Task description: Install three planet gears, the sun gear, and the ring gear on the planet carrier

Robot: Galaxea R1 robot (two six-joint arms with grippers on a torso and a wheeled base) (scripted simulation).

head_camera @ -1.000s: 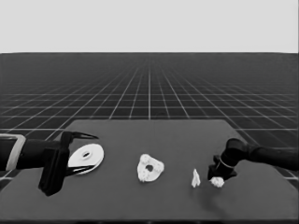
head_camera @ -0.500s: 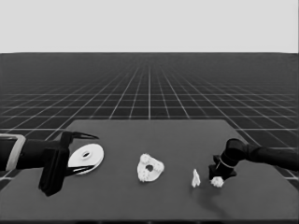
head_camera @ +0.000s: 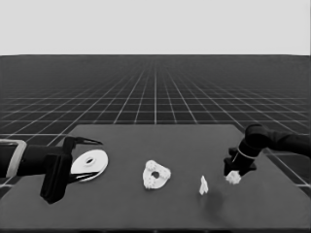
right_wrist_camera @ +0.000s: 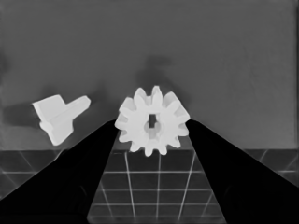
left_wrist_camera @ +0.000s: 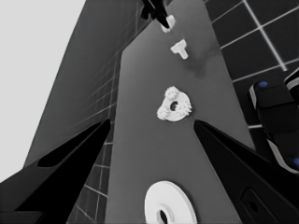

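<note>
My right gripper (head_camera: 235,170) is near the table's right end, shut on a small toothed gear (head_camera: 233,177) (right_wrist_camera: 153,122) that hangs just above the surface. The smaller round part (head_camera: 156,175) (left_wrist_camera: 174,105) lies mid-table with three gears seated around its hole. To the left lies the larger round part (head_camera: 91,160) (left_wrist_camera: 170,206), under the fingers of my waiting left gripper (head_camera: 95,160) (left_wrist_camera: 152,122), which is open and not holding it.
A thin white piece (head_camera: 203,185) (right_wrist_camera: 58,116) lies on the table between the smaller round part and my right gripper. The table's right edge and the floor grid are close behind the held gear. Dark machinery with blue lights (left_wrist_camera: 275,116) shows past the table's edge.
The right gripper has risen a little and shifted right, and the gear has come up off the table with it. The left arm has not moved.
</note>
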